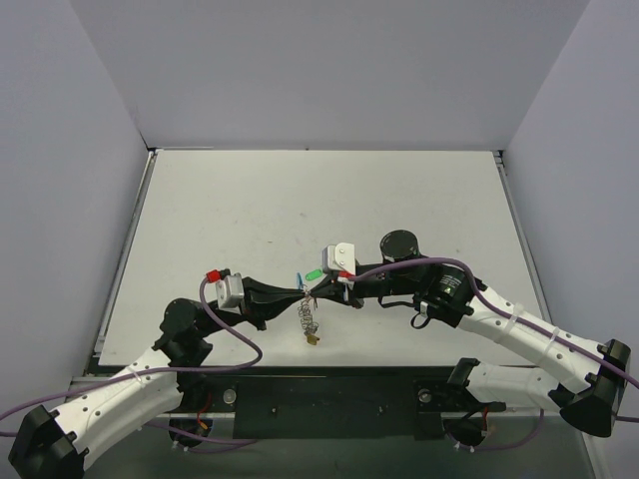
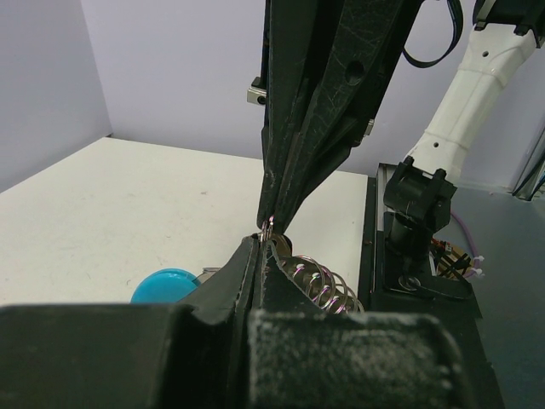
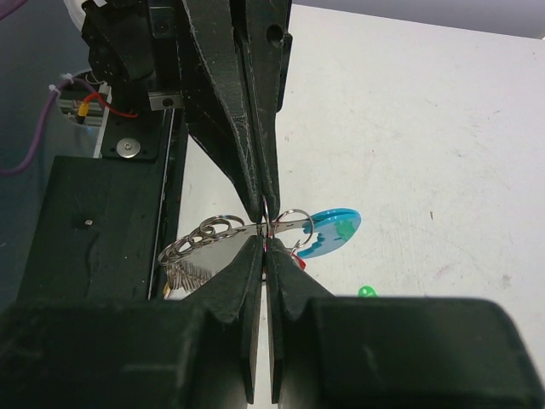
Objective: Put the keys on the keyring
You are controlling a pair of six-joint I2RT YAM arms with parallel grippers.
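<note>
No readable text, label, brand or number in any view

Left fingers (image 3: 243,128) and right fingers (image 3: 234,281) meet at the keyring (image 3: 200,234); room lies over the far table (image 1: 319,190).

Top view, low and centre in the frame, over the table (image 1: 300,190): left gripper (image 1: 299,291) reaching in from lower left, right gripper (image 1: 322,289) from lower right, tip to tip. Just below that meeting point, the keyring (image 1: 309,321), hanging toward the bottom edge. Right wrist view, centre of frame: keyring to the left of the meeting tips, a tag (image 3: 334,232) just right of them, table behind at upper right.
</note>
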